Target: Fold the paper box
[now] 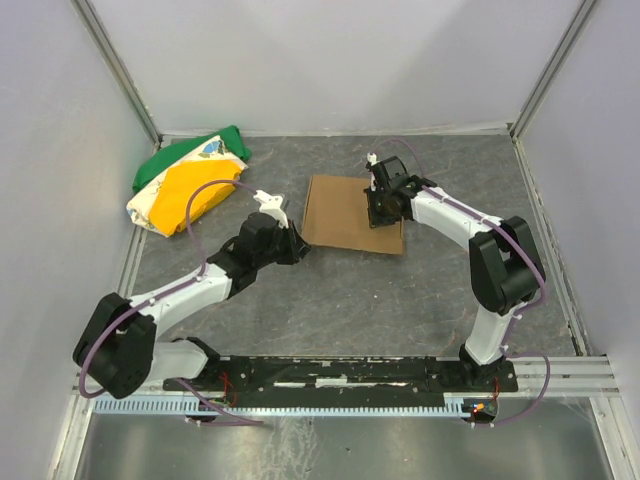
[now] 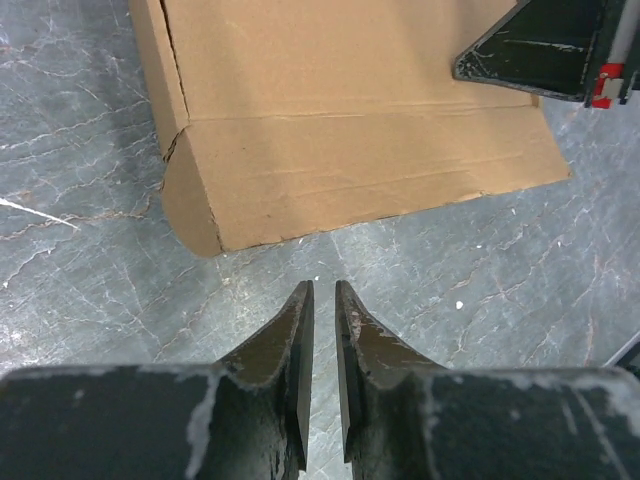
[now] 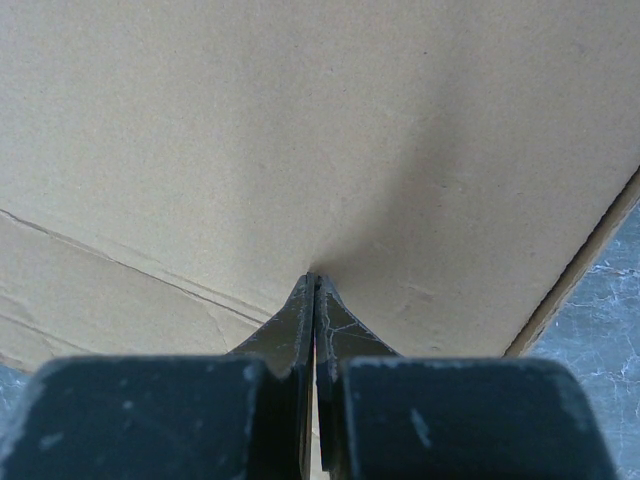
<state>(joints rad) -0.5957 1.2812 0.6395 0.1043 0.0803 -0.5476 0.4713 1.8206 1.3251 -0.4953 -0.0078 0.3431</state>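
From where I stand, the paper box (image 1: 345, 210) lies flat on the table (image 1: 330, 310), a little wider across than it is deep by the look of it, so its long axis runs roughly side to side. The right gripper (image 1: 381, 208) is on the box's right half, jaws shut, fingertips (image 3: 298, 312) pressed onto the cardboard; it pins the sheet and clasps nothing. The left gripper (image 1: 297, 247) sits just off the box's near left corner, apart from it, with a sliver of bare table between its tips and the cardboard edge. Its jaws stand only a slit apart and hold nothing. Through the left wrist camera that edge lies straight ahead, running across the line of the fingers, and a crease (image 2: 380, 112) runs parallel to it a short way in. A narrow side strip (image 2: 160, 70) runs along the left of the panel, with a small cut where it meets the crease. So the left arm is the one free and nearest the loose flap, and I'd judge the next move is to slide under or against that edge and tip the flap about the crease while the right one holds the sheet down. There is open table near and left of the box; the cloth bundle (image 1: 188, 182) lies well off beyond its far left corner.
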